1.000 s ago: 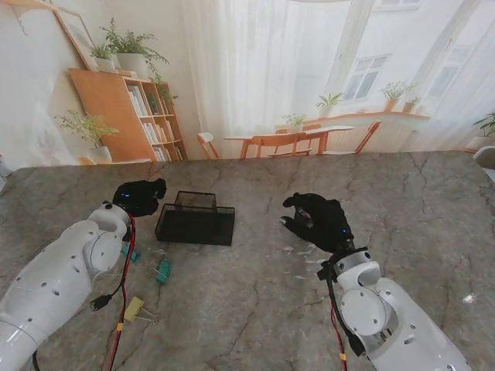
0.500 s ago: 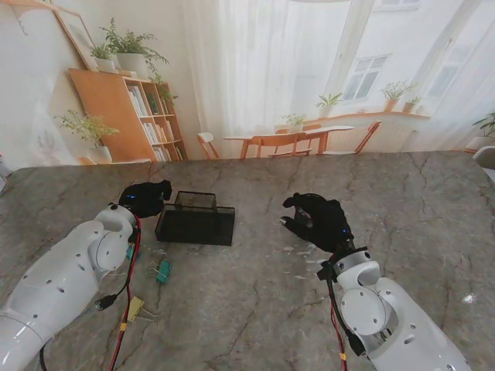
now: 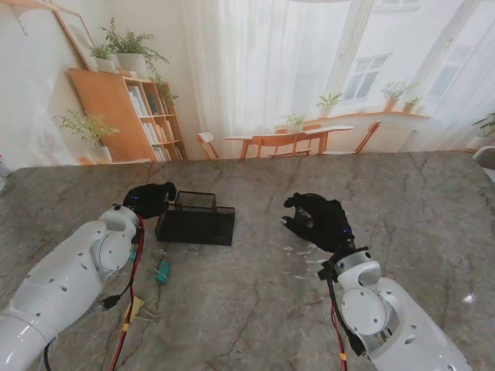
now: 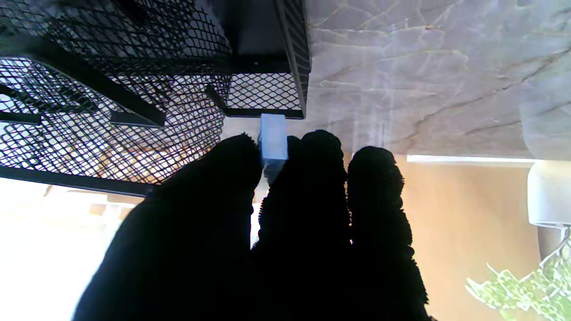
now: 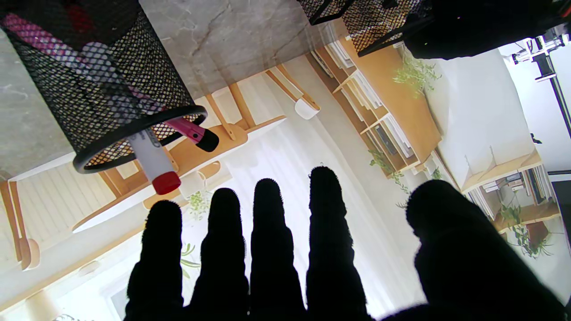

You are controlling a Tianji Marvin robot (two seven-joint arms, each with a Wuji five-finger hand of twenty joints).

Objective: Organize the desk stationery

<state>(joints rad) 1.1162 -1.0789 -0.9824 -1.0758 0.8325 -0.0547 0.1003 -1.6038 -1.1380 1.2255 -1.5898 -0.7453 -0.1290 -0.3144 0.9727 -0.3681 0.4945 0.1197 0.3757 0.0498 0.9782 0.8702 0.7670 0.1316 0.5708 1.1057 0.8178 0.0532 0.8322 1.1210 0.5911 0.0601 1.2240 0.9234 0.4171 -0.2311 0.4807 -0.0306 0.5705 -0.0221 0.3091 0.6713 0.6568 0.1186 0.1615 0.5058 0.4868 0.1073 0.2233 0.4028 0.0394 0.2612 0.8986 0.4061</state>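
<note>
A black mesh desk organizer (image 3: 195, 224) stands left of the table's middle. My left hand (image 3: 147, 199) is at its far left corner, shut on a small pale blue eraser (image 4: 273, 136). The eraser is pinched between the fingertips (image 4: 321, 147), right at the organizer's (image 4: 111, 111) corner rim. My right hand (image 3: 319, 220) hovers right of centre, open, fingers spread and holding nothing. In the right wrist view a black mesh pen cup (image 5: 98, 89) holds a pink pen (image 5: 192, 131) and a white marker with a red cap (image 5: 154, 162), beyond my right hand (image 5: 285, 249).
A teal binder clip (image 3: 163, 270) and a yellow binder clip (image 3: 135, 308) lie on the marble table (image 3: 255, 309), nearer to me than the organizer, beside my left arm. A red cable (image 3: 128, 294) runs along that arm.
My left hand has moved to the right with the eraser, from beside the organizer to its far left corner. The right hand has stayed still.
</note>
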